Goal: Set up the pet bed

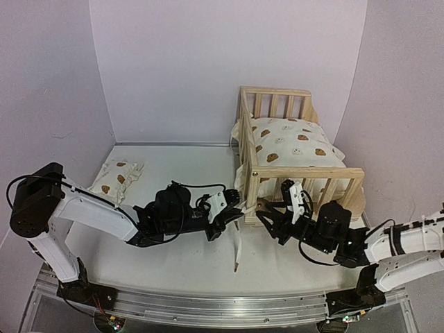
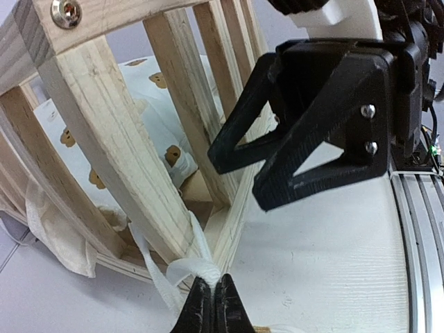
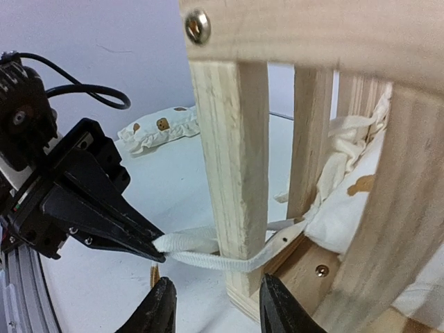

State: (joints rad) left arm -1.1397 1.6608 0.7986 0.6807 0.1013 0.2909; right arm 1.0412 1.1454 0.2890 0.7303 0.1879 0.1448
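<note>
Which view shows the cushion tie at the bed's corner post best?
Right wrist: the tie runs across the post into the left gripper. Left wrist shows only its bunched end; top external barely shows it.

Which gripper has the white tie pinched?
The left gripper: its fingers are shut on the tie at the frame's corner post, while the right gripper stands open, holding nothing.

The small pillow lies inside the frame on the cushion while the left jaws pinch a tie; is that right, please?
Not quite: the top external view shows the small pillow on the table, left of the frame, not on the cushion. The left gripper does pinch a tie in its jaws.
</note>
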